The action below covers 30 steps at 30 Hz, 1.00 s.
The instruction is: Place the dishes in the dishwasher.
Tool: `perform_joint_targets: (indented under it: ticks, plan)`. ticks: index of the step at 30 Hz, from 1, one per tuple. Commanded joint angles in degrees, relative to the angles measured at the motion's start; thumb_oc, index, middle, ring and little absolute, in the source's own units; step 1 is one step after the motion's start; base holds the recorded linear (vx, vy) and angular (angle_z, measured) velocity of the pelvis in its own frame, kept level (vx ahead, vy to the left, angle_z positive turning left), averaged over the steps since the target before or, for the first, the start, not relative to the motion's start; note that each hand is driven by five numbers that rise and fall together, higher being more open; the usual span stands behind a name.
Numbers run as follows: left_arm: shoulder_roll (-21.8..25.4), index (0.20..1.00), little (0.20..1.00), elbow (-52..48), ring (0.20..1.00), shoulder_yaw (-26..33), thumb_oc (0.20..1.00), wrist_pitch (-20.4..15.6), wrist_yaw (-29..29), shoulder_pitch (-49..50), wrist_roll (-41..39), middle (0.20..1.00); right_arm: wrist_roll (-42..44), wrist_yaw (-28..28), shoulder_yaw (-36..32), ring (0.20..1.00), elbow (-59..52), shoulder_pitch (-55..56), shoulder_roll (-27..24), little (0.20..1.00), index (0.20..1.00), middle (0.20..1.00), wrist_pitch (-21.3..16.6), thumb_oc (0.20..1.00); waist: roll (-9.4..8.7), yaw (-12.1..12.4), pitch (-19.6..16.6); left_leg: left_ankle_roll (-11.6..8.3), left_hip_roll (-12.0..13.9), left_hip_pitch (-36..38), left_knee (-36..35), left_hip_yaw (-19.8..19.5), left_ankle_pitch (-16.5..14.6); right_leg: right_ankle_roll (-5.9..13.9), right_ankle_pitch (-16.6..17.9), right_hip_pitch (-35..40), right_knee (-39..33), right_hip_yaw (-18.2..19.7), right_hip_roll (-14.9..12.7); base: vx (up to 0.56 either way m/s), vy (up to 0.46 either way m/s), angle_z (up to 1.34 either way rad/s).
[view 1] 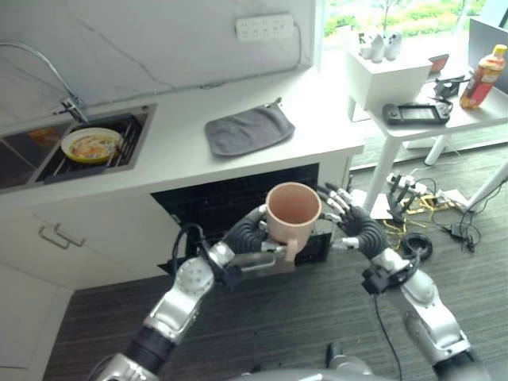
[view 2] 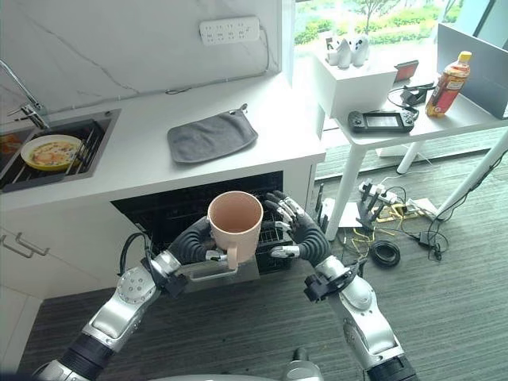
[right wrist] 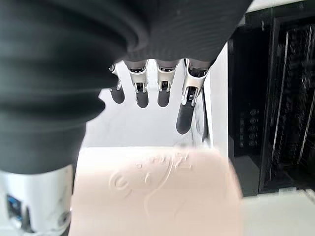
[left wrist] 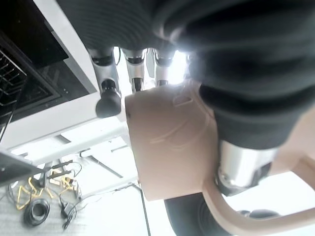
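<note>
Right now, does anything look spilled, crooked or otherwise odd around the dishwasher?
Nothing is spilled. The left hand holds the pink ceramic mug upright before the open black dishwasher. One dirty yellow-rimmed plate sits in the sink.

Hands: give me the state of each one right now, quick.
Left hand: shut on the pink mug, held above the open dishwasher.
Right hand: open, fingers spread beside the mug, holding nothing.

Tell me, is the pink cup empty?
Empty: the cup, held upright in the left hand, shows a bare inside from above.
</note>
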Motion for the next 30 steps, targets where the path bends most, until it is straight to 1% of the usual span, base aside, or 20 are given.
perform_joint_targets:
  ticks: [1,5,11,14,19,30]
  plan:
    - [2.28,0.200,0.200,-0.94,0.200,0.24,0.200,-2.68,0.62,-4.91,0.74,0.200,2.47,0.25,1.42,1.000,-4.11,-4.22,1.57,1.000,1.000,1.000,-0.93,1.000,-3.42,1.13,-0.72,1.28,-1.19,3.05,0.61,1.01,-4.61,4.17,-5.12,2.12,1.48,2.57,-1.93,0.02,-0.008,0.04]
    - [2.09,0.200,0.200,-1.00,0.200,-0.83,0.200,-1.67,0.75,-5.69,0.38,0.200,1.56,-0.13,3.03,1.000,-4.52,-5.29,1.65,1.000,1.000,1.000,-0.66,1.000,-3.45,1.39,-0.80,1.21,-1.14,3.16,0.57,0.84,-4.57,4.15,-5.14,2.34,1.39,2.55,-1.89,0.01,-0.003,0.02]
    - [1.91,0.200,0.200,-0.94,0.200,-2.19,0.200,-1.72,-0.11,-6.25,0.17,0.200,0.58,-1.36,5.10,1.000,-4.56,-7.01,1.40,1.000,1.000,1.000,-0.12,1.000,-3.46,1.95,-0.83,1.27,-1.22,3.40,0.47,0.44,-4.63,4.07,-5.13,2.71,1.20,2.56,-1.79,0.00,0.000,0.00]
    - [1.70,0.200,0.200,-1.34,0.200,-2.80,0.200,-1.07,-0.27,-6.60,0.30,0.200,0.12,-1.99,6.07,1.000,-4.22,-7.57,1.68,1.000,1.000,1.000,0.39,1.000,-3.40,2.13,-0.92,1.31,-1.27,3.51,0.40,0.28,-4.65,4.05,-5.14,2.90,1.11,2.53,-1.82,0.00,-0.001,0.01]
    - [1.66,0.200,0.200,-1.88,0.200,-3.90,0.200,-0.23,-0.55,-7.14,0.13,0.200,-1.29,-2.90,7.21,1.000,-3.96,-8.24,1.77,1.000,1.000,1.000,0.13,1.000,-3.36,2.34,-0.90,1.39,-1.32,3.74,0.39,0.04,-4.73,4.06,-5.15,3.22,1.07,2.39,-1.90,0.01,0.000,0.02]
    - [1.38,0.200,0.200,-1.59,0.200,-5.11,0.200,-0.23,-0.64,-8.16,1.19,0.200,-3.55,-3.88,9.40,1.000,-2.32,-9.79,1.90,1.000,1.000,1.000,-0.27,1.000,-3.21,2.79,-0.99,1.43,-1.32,3.99,0.31,-0.41,-4.68,3.94,-5.27,3.71,1.01,2.23,-1.88,0.00,0.000,0.00]
